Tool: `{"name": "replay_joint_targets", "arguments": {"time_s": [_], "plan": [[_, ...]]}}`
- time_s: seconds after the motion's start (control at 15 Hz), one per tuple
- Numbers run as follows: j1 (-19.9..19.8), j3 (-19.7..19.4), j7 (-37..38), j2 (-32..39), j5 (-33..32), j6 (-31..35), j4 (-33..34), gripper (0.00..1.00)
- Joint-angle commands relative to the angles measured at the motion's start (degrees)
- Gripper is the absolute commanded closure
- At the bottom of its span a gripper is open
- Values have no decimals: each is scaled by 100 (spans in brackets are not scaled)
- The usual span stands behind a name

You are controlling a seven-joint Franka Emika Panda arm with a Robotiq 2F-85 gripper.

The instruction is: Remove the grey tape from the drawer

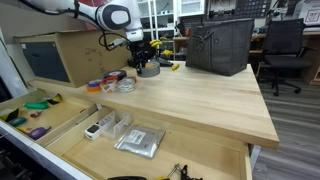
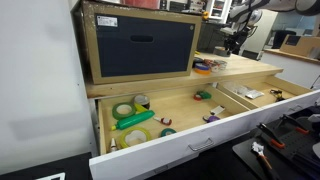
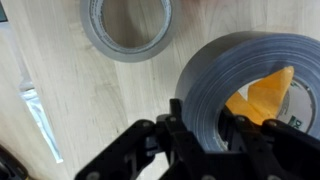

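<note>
The grey tape (image 3: 235,65) is already out of the drawer (image 1: 70,140): it hangs roughly flat in the gripper (image 3: 207,125), over the far part of the bench top (image 1: 200,95), and I cannot tell whether its lower edge touches the wood. The 2 fingers (image 3: 178,128) are pinched on the roll's wall, 1 outside and 1 reaching into the core hole. This is probably because the ring is too wide to span, while its wall gives a firm, narrow bite. The roll is thick, its outer wrap dull grey with a faint sheen, its core yellowish card. Just beside it in the wrist view a paler roll (image 3: 125,25) lies flat on the pale, fine-grained wood. In an exterior view orange and blue rolls (image 1: 100,83) sit near it, so this looks like the set-down spot. Below, the drawer stands pulled open, its light-wood dividers forming long compartments behind a white front edge (image 2: 200,140).
</note>
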Motion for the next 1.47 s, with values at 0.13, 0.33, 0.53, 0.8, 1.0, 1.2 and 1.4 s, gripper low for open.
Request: {"name": "replay_joint_targets", "arguments": {"time_s": [0.13,0.33,0.53,0.8,1.0,1.2,1.4], "plan": [[64,159,269,542,-101,-384,1056,88],[115,122,125,510,-38,-161,732,88],[139,122,144,629,-50,-165,756,63],[112,111,176,717,-62,-158,829,88],[100,136,187,920,-32,-110,1070,88],[143,136,214,1070,-31,145,1213,88],[195,132,215,1173,-42,340,1303,88]]}}
